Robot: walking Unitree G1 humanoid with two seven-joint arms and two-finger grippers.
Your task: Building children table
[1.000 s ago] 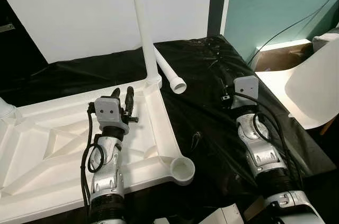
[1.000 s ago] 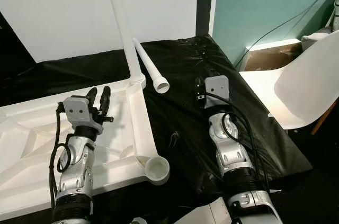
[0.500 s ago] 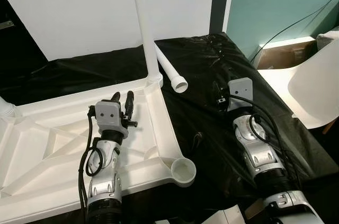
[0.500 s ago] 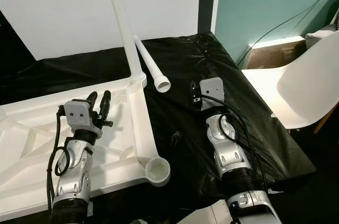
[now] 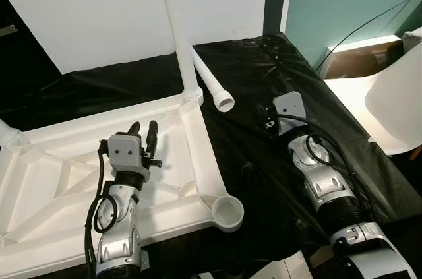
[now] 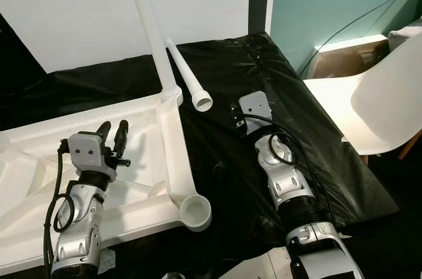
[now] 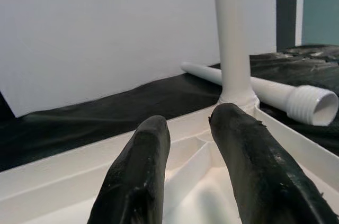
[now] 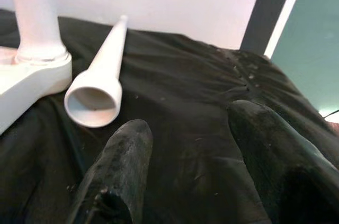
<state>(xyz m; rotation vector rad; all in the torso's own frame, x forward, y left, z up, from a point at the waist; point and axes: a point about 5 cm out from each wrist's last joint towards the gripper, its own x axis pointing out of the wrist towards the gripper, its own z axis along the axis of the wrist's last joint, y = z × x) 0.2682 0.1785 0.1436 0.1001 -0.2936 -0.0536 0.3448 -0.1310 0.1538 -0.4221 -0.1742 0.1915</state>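
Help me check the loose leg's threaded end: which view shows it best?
Left wrist view: the loose leg lies side-on, thread ridges visible. Right wrist view looks into its open mouth; the eye views show it small, beside the upright leg.

Both head eyes look steeply down from above, while each wrist camera peers low toward twelve o'clock, sharing the loose leg point(image 8: 100, 81) nearby.
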